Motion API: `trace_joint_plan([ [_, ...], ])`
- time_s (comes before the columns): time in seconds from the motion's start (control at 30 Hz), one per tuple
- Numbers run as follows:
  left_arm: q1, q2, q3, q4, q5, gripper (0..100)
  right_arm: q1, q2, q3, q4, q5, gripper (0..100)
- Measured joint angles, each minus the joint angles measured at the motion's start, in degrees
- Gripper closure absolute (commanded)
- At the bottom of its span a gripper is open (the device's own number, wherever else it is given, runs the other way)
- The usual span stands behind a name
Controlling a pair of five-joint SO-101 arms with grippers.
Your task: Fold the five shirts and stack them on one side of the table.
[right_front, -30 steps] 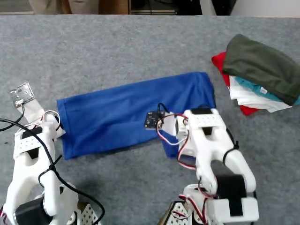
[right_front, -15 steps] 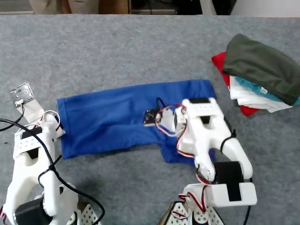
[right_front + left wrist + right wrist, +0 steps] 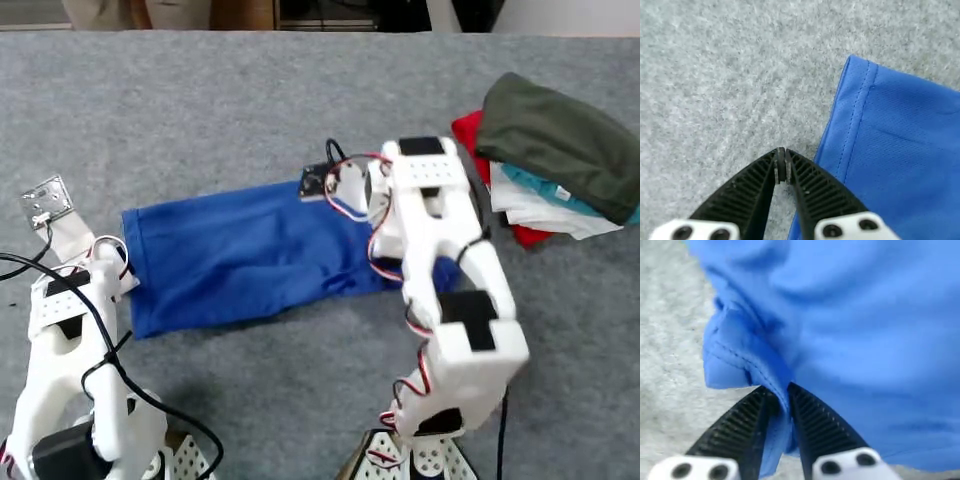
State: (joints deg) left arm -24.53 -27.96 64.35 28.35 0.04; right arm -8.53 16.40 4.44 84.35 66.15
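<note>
You had the blue shirt (image 3: 230,255) lying mid-table as a long, limp knit band on the grey, felt-like table (image 3: 200,110). Your right gripper (image 3: 781,390) pinched its stitched right-end hem. You looked mid-fold, and the next move was to let go of that end. Your left gripper (image 3: 781,165) sat closed and empty beside the left hem.

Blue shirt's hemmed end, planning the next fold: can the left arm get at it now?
Probably yes: the left gripper sits shut right beside the blue shirt, nothing between them.
</note>
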Motion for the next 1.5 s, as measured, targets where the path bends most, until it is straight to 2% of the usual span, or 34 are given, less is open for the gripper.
trace_joint_plan([
  [0.27, 0.00, 0.00, 0.00, 0.00, 0.00, 98, -5.19, 9.41, -18.20, 7.56, 1.41, 98.5],
  [0.33, 0.00, 0.00, 0.00, 0.00, 0.00, 98, -6.07, 11.52, -20.40, 7.82, 1.41, 92.7],
  [0.47, 0.00, 0.00, 0.00, 0.00, 0.00, 98, -5.89, 15.65, -22.95, 7.30, 1.41, 71.8],
  [0.53, 0.00, 0.00, 0.00, 0.00, 0.00, 98, -5.98, 16.18, -24.26, 7.03, 1.41, 68.8],
  [0.7, 0.00, 0.00, 0.00, 0.00, 0.00, 98, -4.75, 16.18, -30.95, 10.90, 1.41, 78.3],
  [0.8, 0.00, 0.00, 0.00, 0.00, 0.00, 98, -4.57, 16.18, -35.52, 15.91, 1.32, 88.2],
  [0.9, 0.00, 0.00, 0.00, 0.00, 0.00, 98, -3.69, 15.82, -36.66, 16.79, -2.02, 99.8],
  [1.03, 0.00, 0.00, 0.00, 0.00, 0.00, 98, -3.25, 11.60, -33.49, 16.88, -2.90, 99.5],
  [1.2, 0.00, 0.00, 0.00, 0.00, 0.00, 98, -3.25, 3.69, -20.13, 16.53, -4.31, 99.4],
  [1.4, -0.09, 0.00, -0.26, 0.09, 0.00, 97, -2.99, -1.41, -7.30, 4.92, -14.24, 99.4],
  [1.5, -2.11, 0.18, -4.57, 4.57, 2.20, 90, 0.62, -3.08, -7.30, 1.93, -21.36, 99.4],
])
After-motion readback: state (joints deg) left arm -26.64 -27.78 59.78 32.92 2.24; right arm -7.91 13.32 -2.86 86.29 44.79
